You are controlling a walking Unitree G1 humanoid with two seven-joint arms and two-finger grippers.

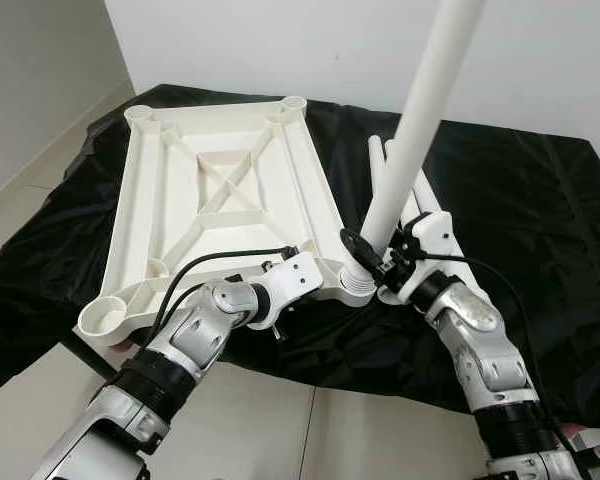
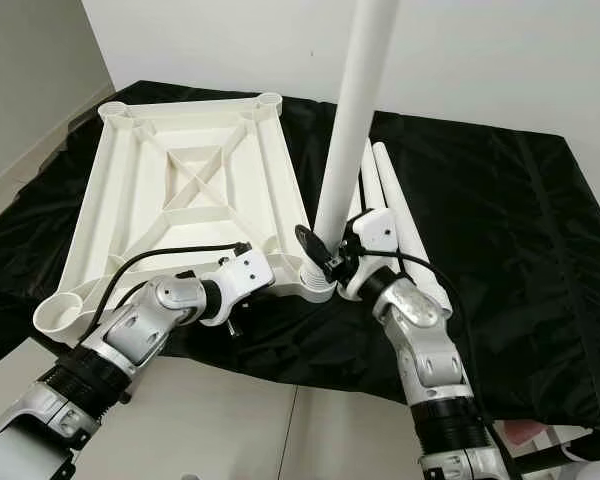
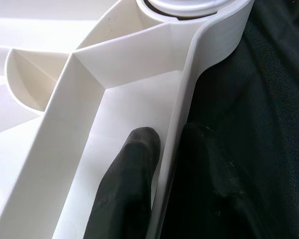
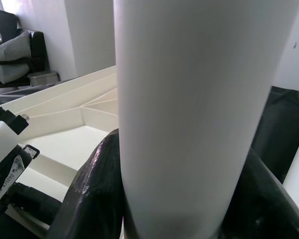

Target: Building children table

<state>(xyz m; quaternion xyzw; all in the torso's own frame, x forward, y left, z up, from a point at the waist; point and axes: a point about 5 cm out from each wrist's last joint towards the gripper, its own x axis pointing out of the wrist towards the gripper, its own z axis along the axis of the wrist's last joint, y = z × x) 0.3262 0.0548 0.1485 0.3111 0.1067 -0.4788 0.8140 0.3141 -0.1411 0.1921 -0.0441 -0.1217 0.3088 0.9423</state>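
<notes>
A white plastic table top (image 1: 220,180) lies upside down on a black cloth, its ribbed underside up, with round leg sockets at the corners. A long white table leg (image 1: 420,120) stands nearly upright in the near right socket (image 1: 357,285). My right gripper (image 1: 370,255) is shut on the leg (image 4: 199,109) just above the socket. My left gripper (image 3: 164,169) pinches the table top's near rim (image 3: 177,129), one finger (image 3: 129,184) inside the rim and one outside. Three more white legs (image 2: 395,205) lie on the cloth behind my right gripper.
The black cloth (image 1: 520,210) covers a low platform that ends just in front of me, with pale floor tiles (image 1: 280,430) below. A white wall (image 1: 280,40) runs behind. A chair with a cushion (image 4: 10,50) stands in the background of the right wrist view.
</notes>
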